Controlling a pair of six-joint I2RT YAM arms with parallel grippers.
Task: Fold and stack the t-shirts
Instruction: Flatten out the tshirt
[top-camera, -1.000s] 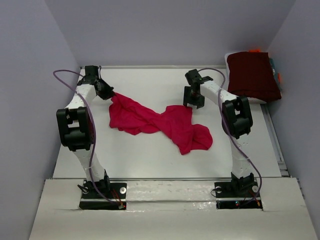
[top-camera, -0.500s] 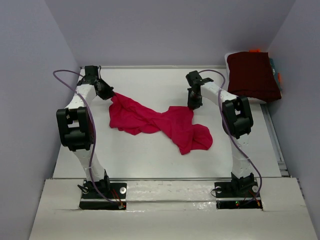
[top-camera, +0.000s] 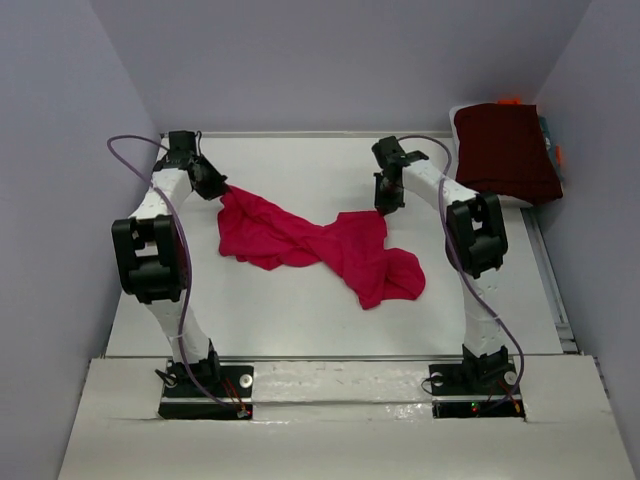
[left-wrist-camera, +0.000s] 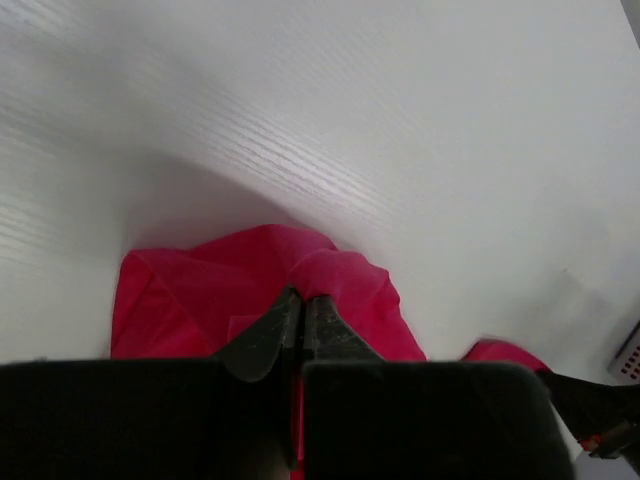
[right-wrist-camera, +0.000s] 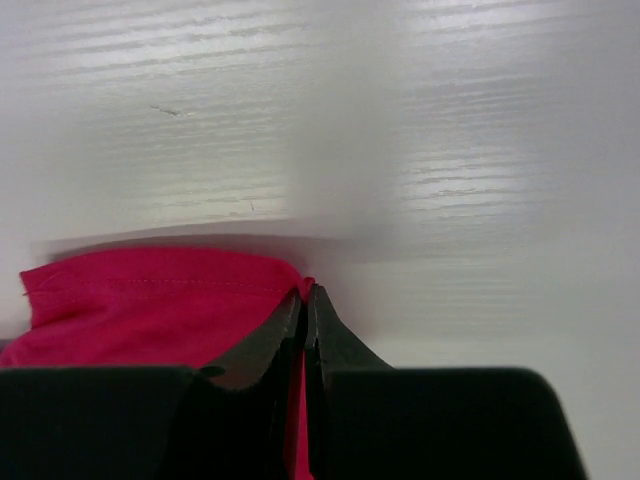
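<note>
Our right gripper (right-wrist-camera: 305, 300), open a second ago, has now pinched shut on the crimson t-shirt (top-camera: 320, 245) at its 1 o'clock corner. Our left gripper (left-wrist-camera: 300, 305) is clamped on the 10 o'clock corner. The shirt lies crumpled mid-table (top-camera: 300, 320), twisted from 10 toward 4 o'clock. The folded maroon t-shirt (top-camera: 505, 150) sits at 2 o'clock. With both corners held, we judge that spreading can begin.

Soft, even light from above fills the sharp overhead view, leaving faint shadows on the white table (top-camera: 300, 320). In both wrist views the table shows streaky glare, a grey shadow lies beyond the pink t-shirt (left-wrist-camera: 190, 290), and the near black fingers (left-wrist-camera: 262, 340) are blurred.
</note>
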